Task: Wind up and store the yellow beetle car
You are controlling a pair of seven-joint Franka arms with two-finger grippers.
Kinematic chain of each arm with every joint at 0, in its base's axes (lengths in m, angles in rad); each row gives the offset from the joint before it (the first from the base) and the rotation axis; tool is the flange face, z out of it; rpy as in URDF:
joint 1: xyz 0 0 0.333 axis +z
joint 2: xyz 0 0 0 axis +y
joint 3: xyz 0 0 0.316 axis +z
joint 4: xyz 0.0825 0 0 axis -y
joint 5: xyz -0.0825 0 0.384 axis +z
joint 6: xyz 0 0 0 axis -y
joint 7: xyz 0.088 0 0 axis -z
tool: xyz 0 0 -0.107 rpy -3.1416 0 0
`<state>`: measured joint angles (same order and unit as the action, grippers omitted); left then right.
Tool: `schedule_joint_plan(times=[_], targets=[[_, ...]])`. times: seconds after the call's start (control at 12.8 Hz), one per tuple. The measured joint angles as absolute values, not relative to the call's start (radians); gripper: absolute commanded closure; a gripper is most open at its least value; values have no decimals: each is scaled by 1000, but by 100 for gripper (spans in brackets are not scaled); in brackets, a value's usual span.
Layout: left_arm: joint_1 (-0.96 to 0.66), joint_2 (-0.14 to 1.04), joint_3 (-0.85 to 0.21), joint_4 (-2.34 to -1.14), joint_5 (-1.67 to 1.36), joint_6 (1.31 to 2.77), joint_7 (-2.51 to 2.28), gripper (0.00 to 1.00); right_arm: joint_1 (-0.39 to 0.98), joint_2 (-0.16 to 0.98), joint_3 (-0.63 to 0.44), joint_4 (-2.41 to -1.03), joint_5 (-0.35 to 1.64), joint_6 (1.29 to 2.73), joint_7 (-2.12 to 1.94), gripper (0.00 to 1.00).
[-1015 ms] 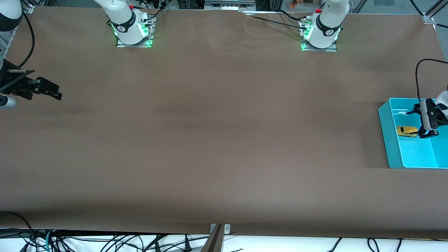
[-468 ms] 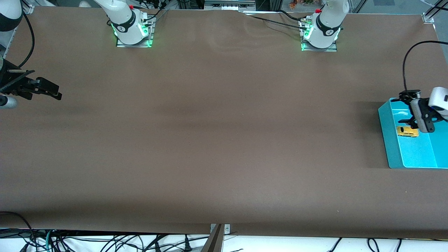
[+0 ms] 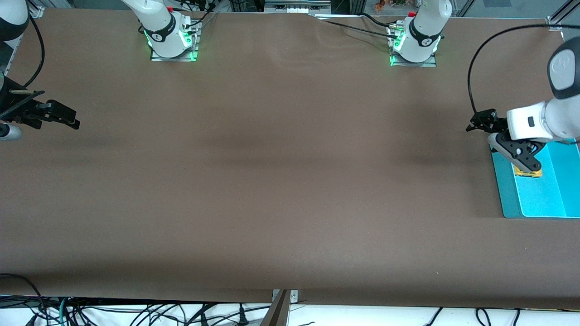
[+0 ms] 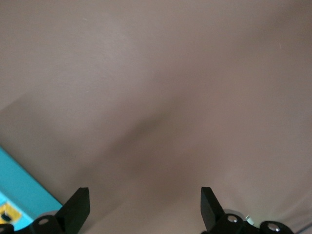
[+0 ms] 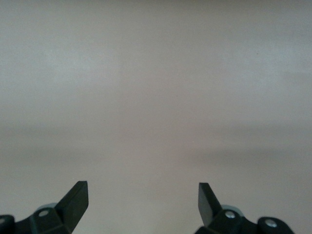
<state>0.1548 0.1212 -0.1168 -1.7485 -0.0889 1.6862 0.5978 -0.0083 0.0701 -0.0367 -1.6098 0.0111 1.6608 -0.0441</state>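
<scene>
Two arms share one wide brown table (image 3: pixel 272 181), most of it bare. Biggest item after that: turquoise bin (image 3: pixel 543 199) at the left arm's end of the table, nearer the front camera than that arm's base. Left gripper (image 3: pixel 491 136) hangs over the bin's rim on the side toward the table's middle, fingers (image 4: pixel 78 207) spread w/ nothing between them. Right gripper (image 3: pixel 68 118) waits over the table edge at the right arm's end, fingers (image 5: pixel 75 200) also spread & empty. Smallest: yellow beetle car (image 3: pixel 528 172), lying inside the bin on its floor, just under the left wrist, partly hidden by it. Judging by that, storing looks done. Risks: if the spring is wound, car may roll & bump the bin wall; a low arm swing could clip the rim & shove the bin.
</scene>
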Motion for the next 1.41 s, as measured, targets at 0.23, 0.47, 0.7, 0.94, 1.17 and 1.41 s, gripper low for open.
schedule_joint_plan(times=[0.23, 0.47, 0.7, 0.94, 1.17, 1.41], targets=[[150, 53, -146, -1738, -87, 1667, 331, 0, -9, 70, -38, -1610, 11, 1661, -44, 0], [96, 44, -145, -1622, -87, 1558, 124, 0, -9, 70, -39, -1610, 11, 1661, -44, 0], [25, 57, -143, -1563, -55, 1532, 51, 0, -9, 70, -39, -1610, 11, 1660, -44, 0], [-1, 76, -105, -1536, -32, 1533, 39, 0, -8, 70, -39, -1610, 11, 1660, -44, 0], [-6, 75, -81, -1509, -32, 1492, 40, 0, -8, 70, -39, -1610, 11, 1660, -44, 0], [-12, 76, -67, -1507, -32, 1485, 39, 0, -8, 70, -39, -1610, 11, 1660, -44, 0]])
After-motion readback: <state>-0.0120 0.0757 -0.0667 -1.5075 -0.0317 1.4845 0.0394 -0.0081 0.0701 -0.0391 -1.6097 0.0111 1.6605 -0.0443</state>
